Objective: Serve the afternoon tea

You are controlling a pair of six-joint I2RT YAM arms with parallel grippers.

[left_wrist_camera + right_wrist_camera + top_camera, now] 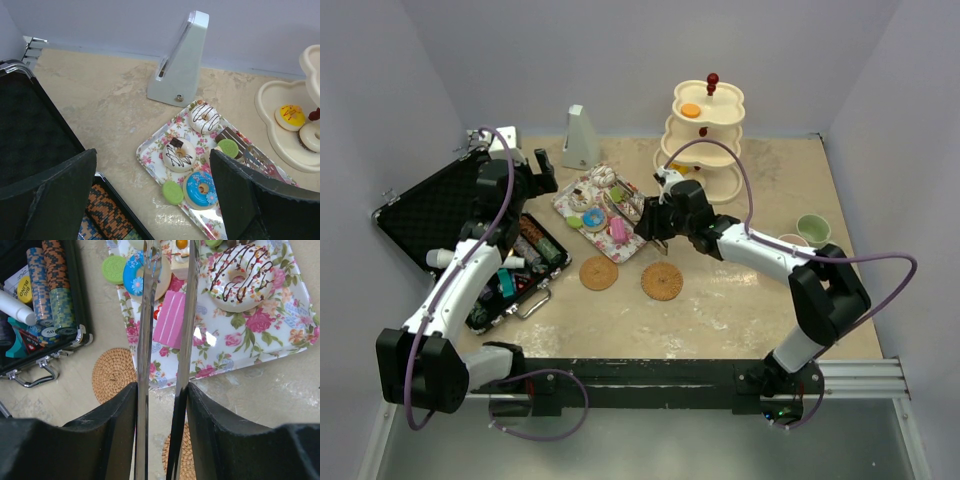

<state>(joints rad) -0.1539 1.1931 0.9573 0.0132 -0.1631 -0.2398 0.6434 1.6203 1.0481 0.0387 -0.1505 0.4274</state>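
The open black case (430,215) lies at the table's left, with stacked poker chips (50,285) in its lower half. The left gripper (152,152) hangs above the case's right edge. Its jaws are spread wide and hold nothing.

A grey pyramid-shaped object (182,60) stands upright near the back wall, just beyond the rectangular floral-print tray (260,335). On the tray are:
- a white donut with chocolate drizzle (240,275)
- a blue-iced donut (131,277)
- a flat green disc (114,268)
- a pink striped cake slice (169,320)

The right gripper (162,385) is clamped on a pair of metal tongs (186,315), with its fingers (107,425) pressing the two blades from outside. The blades reach over the tray's near side. In the wrist view they run on either side of the pink slice, but whether they touch it cannot be told. Their tips are out of that view.

Two round woven coasters (599,272) (663,281) lie side by side and apart on the table in front of the tray.

The cream three-tier stand (728,128) with its red knob (712,78) stands at the back, right of the tray. An orange donut (691,110) sits on the top tier and a yellow-iced one (290,116) on the lowest.

At the far right, the green mug (813,229) and pink mug (792,241) stand close together, well apart from the coasters.
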